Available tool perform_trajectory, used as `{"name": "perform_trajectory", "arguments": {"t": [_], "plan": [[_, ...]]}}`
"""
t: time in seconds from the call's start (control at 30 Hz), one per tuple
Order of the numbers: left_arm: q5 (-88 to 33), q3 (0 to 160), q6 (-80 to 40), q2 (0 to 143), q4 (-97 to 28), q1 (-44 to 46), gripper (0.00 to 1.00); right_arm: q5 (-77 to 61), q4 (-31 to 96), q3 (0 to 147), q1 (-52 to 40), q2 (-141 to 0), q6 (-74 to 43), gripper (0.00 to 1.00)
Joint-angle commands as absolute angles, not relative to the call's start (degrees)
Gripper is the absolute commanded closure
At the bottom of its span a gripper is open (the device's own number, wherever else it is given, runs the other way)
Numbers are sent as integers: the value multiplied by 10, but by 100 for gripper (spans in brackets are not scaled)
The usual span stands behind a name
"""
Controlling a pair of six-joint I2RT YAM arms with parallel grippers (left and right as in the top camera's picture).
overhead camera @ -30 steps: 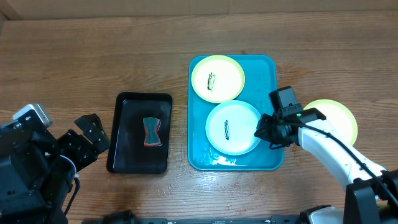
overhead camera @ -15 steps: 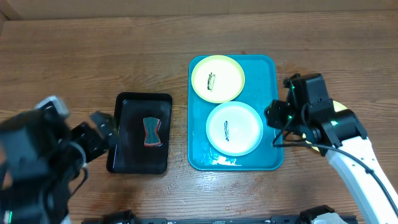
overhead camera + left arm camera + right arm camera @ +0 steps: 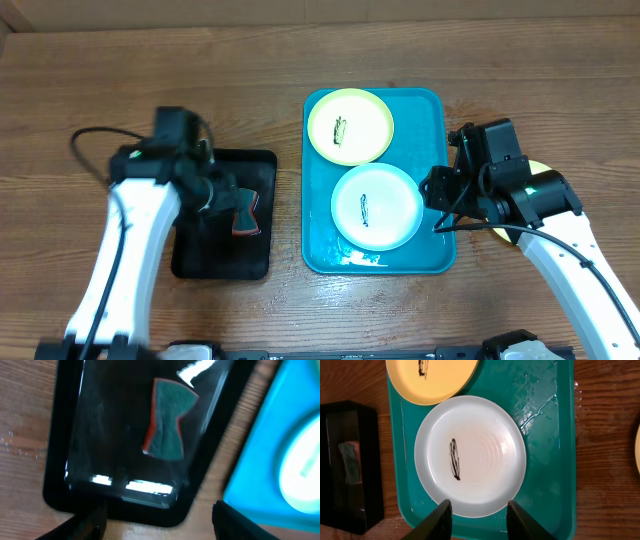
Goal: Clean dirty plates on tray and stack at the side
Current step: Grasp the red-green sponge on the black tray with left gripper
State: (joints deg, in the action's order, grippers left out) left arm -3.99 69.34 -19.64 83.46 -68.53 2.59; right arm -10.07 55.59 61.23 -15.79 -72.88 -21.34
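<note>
On the turquoise tray point(image 3: 435, 120) lie a yellow-green plate point(image 3: 350, 125) at the far end and a white plate point(image 3: 375, 205) nearer, each with a dark scribble. My right gripper point(image 3: 437, 200) hovers at the tray's right side. In the right wrist view it point(image 3: 479, 520) is open, its fingers point(image 3: 440, 520) either side of the white plate's point(image 3: 470, 455) near rim, holding nothing. Another yellow-green plate point(image 3: 541, 168) lies right of the tray, mostly hidden under the right arm. My left gripper point(image 3: 225, 197) is open over the black tray point(image 3: 225, 260).
A red-edged green sponge point(image 3: 243, 212) lies in the black tray, ahead of the left fingers point(image 3: 87, 522) in the left wrist view, where it point(image 3: 167, 420) is untouched. Water films the turquoise tray's floor point(image 3: 540, 405). Wooden table point(image 3: 120, 80) lies all around.
The left arm has swung in from the lower left corner to over the black tray, its jaws narrowing. The right gripper has lifted a little off the tray's right edge and opened wider.
</note>
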Motion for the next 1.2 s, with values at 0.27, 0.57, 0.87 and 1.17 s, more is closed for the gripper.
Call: {"name": "perform_trajectory", "arguments": {"t": [0.27, 0.57, 0.87, 1.17], "plan": [[19, 688, -240, 1027, -577, 70, 54, -104, 562, 618, -161, -728, -210, 62], [14, 694, -238, 1069, -569, 72, 96, -104, 567, 618, -161, -728, -209, 62], [-12, 740, -238, 1047, -631, 73, 52, -104, 572, 618, -161, -728, -209, 62], [-10, 665, -241, 1048, -587, 90, 57, -104, 572, 618, -161, -728, -209, 62]]}}
